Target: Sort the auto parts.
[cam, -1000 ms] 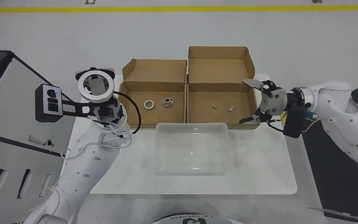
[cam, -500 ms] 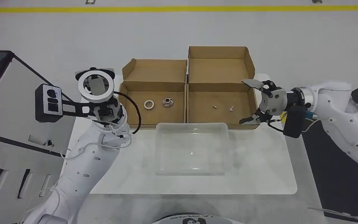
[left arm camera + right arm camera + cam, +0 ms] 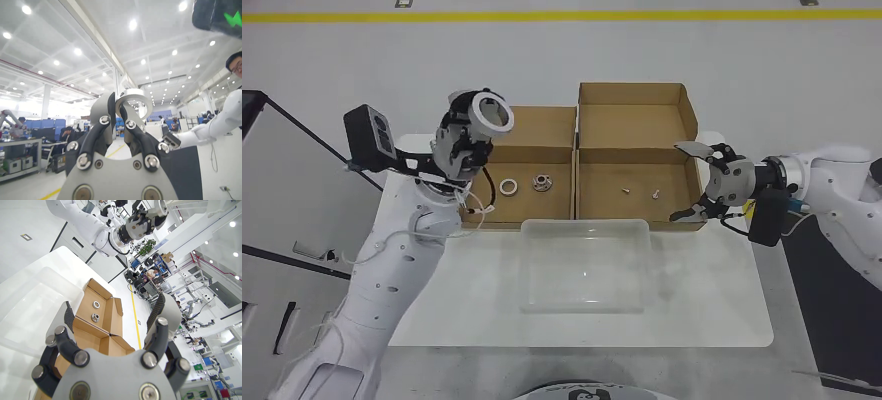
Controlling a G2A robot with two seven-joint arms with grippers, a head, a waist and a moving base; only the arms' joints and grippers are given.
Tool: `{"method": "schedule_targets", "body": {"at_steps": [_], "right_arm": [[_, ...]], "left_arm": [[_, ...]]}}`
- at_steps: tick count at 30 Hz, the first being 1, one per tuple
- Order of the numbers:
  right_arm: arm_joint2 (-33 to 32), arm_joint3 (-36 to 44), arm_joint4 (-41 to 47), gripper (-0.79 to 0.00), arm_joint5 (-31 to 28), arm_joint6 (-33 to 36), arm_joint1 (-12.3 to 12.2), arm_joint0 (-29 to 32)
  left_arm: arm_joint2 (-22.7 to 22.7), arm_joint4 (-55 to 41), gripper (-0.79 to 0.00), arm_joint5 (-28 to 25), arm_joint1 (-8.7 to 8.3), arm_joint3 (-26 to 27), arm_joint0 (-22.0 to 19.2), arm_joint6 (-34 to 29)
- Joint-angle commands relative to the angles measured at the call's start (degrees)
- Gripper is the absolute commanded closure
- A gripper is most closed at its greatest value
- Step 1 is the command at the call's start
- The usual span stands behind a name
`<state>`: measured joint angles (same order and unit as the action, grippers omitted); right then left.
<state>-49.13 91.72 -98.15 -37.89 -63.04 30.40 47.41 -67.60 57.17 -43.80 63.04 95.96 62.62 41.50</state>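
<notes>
Ring (image 3: 491, 112) (image 3: 135, 93) (image 3: 161, 206) is the big shiny metal one, and your left gripper (image 3: 480, 126) (image 3: 115, 106) (image 3: 151, 218) has it clamped by the rim, one finger inside the hole and one outside. That gripper points upward with the ring at its tip, and from the top view it sits over the back left corner of the left box (image 3: 557, 205) (image 3: 88, 298). On that box's floor you've got a small washer (image 3: 508, 186) (image 3: 96, 304) and, just beside it but not touching, a flanged part (image 3: 541, 182) (image 3: 95, 317). The right box (image 3: 602, 200) butts up against the left one and has two tiny screws (image 3: 625, 187) lying near each other on its floor. Your right gripper (image 3: 687, 182) (image 3: 115, 306) reaches in over the right box's outer wall, jaws spread wide with nothing between them. A clear plastic tray (image 3: 527, 232) sits right in front of both boxes, its back edge against them. Everything's on a white table (image 3: 712, 300).
</notes>
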Motion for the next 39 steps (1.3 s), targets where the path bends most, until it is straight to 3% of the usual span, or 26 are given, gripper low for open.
{"method": "schedule_targets", "body": {"at_steps": [1, 8, 15, 25, 39], "right_arm": [[0.0, 0.0, 0.0, -0.785, 0.0, 0.0, 0.0, 0.0], [0.0, 0.0, 0.0, -0.785, 0.0, 0.0, 0.0, 0.0], [0.0, 0.0, 0.0, -0.785, 0.0, 0.0, 0.0, 0.0], [0.0, 0.0, 0.0, -0.785, 0.0, 0.0, 0.0, 0.0], [0.0, 0.0, 0.0, -0.785, 0.0, 0.0, 0.0, 0.0]], "left_arm": [[-0.6, 2.6, 0.000, -1.8, -0.23, -1.7, -0.4, -2.7], [-1.6, 7.6, 0.000, -5.2, -0.44, -5.3, -2.7, -7.0], [2.3, 16.4, 0.000, -6.8, 0.36, -13.2, -10.8, -10.7], [8.0, 35.6, 0.000, -11.6, 0.47, -24.5, -19.9, -10.4], [14.3, 48.0, 0.000, -13.6, 0.28, -31.0, -24.2, -9.0]]}}
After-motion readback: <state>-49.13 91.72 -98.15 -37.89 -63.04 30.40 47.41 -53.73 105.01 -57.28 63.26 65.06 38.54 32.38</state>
